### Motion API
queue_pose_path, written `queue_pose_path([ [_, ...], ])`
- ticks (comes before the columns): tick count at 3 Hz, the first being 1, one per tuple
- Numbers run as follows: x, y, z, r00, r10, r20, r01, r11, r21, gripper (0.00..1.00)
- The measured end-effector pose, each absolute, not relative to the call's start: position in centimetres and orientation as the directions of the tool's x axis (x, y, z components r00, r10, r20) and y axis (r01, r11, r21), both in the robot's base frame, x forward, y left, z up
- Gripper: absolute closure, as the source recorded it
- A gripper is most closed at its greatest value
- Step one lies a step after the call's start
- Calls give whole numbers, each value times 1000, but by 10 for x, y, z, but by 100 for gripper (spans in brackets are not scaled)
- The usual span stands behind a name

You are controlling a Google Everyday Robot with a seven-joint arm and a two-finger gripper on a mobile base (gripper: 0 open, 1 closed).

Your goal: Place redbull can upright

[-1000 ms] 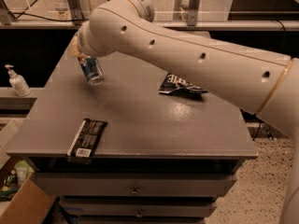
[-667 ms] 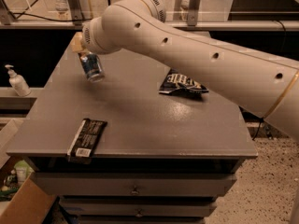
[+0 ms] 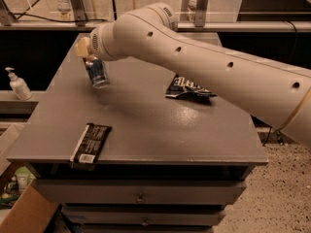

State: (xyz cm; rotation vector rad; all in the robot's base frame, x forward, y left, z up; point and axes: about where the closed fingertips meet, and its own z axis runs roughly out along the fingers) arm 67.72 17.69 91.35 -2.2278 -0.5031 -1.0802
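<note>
The redbull can (image 3: 97, 72) is blue and silver and hangs tilted over the far left part of the grey table (image 3: 146, 125). Its lower end is close to the tabletop. My gripper (image 3: 89, 58) comes in from the right at the end of the large white arm (image 3: 204, 67). It sits at the can's upper end and is shut on it. The arm's wrist hides most of the fingers.
A black crumpled snack bag (image 3: 187, 88) lies at the table's middle right. A black bar packet (image 3: 90, 144) lies at the front left edge. A white pump bottle (image 3: 18, 84) stands on a ledge to the left. A cardboard box (image 3: 26, 212) is on the floor at lower left.
The arm has swung so that its elbow sits lower and farther right. The can has stayed over nearly the same spot, still tilted, shifting slightly right.
</note>
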Motion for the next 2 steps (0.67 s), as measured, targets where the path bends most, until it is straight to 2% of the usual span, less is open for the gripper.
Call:
queue_pose_path([
  [2, 664, 159, 930, 484, -25, 875, 669, -634, -388, 100],
])
